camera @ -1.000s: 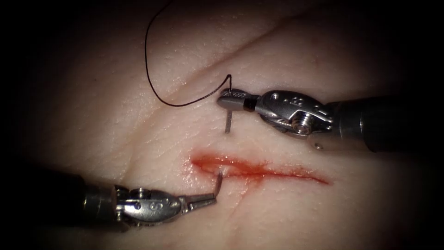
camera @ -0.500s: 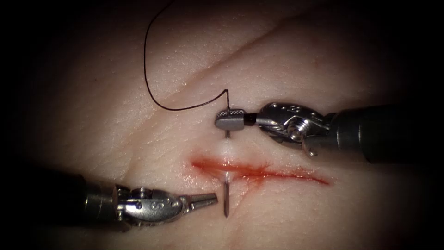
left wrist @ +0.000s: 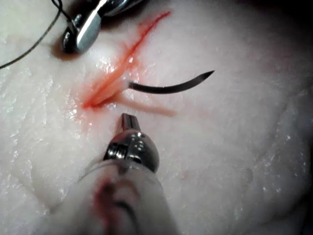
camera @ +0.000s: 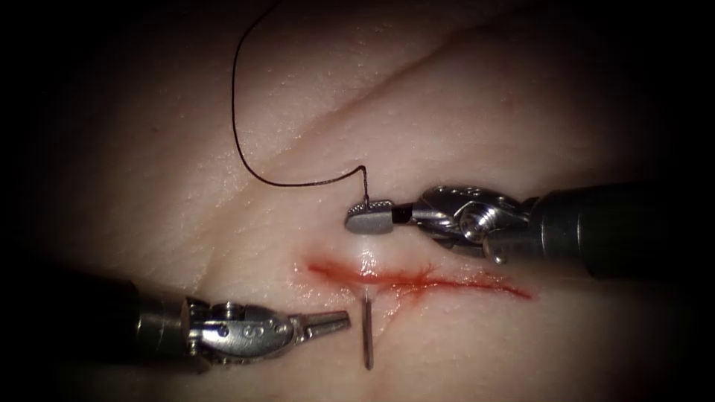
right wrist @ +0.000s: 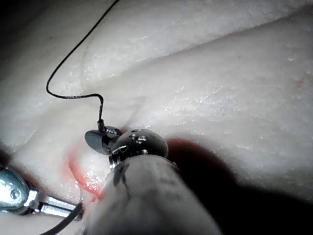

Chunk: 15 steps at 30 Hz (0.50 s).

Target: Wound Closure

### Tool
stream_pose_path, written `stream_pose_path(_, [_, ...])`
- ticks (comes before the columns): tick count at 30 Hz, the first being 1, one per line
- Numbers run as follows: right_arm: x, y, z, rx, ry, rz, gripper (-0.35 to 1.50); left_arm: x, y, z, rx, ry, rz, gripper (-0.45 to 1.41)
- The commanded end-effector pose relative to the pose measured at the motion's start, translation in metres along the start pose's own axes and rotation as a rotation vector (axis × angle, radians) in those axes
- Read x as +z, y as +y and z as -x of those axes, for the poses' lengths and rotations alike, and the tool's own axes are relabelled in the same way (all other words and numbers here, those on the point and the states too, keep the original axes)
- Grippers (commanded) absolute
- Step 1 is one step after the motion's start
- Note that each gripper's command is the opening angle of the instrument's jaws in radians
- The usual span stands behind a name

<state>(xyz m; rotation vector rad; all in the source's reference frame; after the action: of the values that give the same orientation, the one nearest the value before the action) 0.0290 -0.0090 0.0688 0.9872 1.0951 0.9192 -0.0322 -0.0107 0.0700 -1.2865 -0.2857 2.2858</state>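
**Needle pokes out of the near side of the cut**

The right tool (camera: 370,217) grips the back end of the needle (camera: 367,335), where the thread (camera: 246,160) joins it. It sits low on the tissue (camera: 521,342), just past the cut (camera: 417,277), likely to push the curve through. The needle runs under the cut, and more of its sharp end sticks out than a second ago. The left tool (camera: 331,322) waits beside the tip, pinched together and holding nothing.

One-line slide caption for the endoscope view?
Right arm's tool grips curved steel needle near its thread end, its tip emerging through the red-stained cut; left arm's tool holds nothing.
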Motion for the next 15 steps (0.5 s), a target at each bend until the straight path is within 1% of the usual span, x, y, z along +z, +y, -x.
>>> stream_pose_path(1, [0.0004, 0.0009, -0.0003, -0.050, 0.030, -0.001, 0.88, 0.0007, 0.0003, 0.0004, 0.036, 0.003, 0.006, -0.06])
stream_pose_path(2, [0.0002, 0.0011, -0.0007, -0.060, 0.048, -0.007, 1.04, 0.0007, 0.0003, 0.0003, 0.060, 0.007, 0.013, -0.05])
stream_pose_path(4, [-0.0006, 0.0017, -0.0015, -0.105, 0.074, 0.018, 1.18, 0.0007, 0.0003, 0.0003, 0.144, 0.015, 0.023, -0.03])
stream_pose_path(7, [-0.0023, 0.0026, -0.0025, -0.165, 0.077, 0.038, 1.23, 0.0006, 0.0004, 0.0004, 0.275, 0.039, 0.022, -0.01])
stream_pose_path(10, [-0.0042, 0.0033, -0.0033, -0.224, 0.078, 0.069, 1.26, 0.0005, 0.0006, 0.0007, 0.373, 0.066, 0.012, 0.04])
stream_pose_path(12, [-0.0052, 0.0036, -0.0035, -0.231, 0.082, 0.077, 1.26, 0.0005, 0.0011, 0.0009, 0.412, 0.069, 0.011, 0.07])
stream_pose_path(15, [-0.0063, 0.0039, -0.0036, -0.234, 0.098, 0.074, 1.25, 0.0005, 0.0018, 0.0010, 0.458, 0.069, 0.007, 0.24])
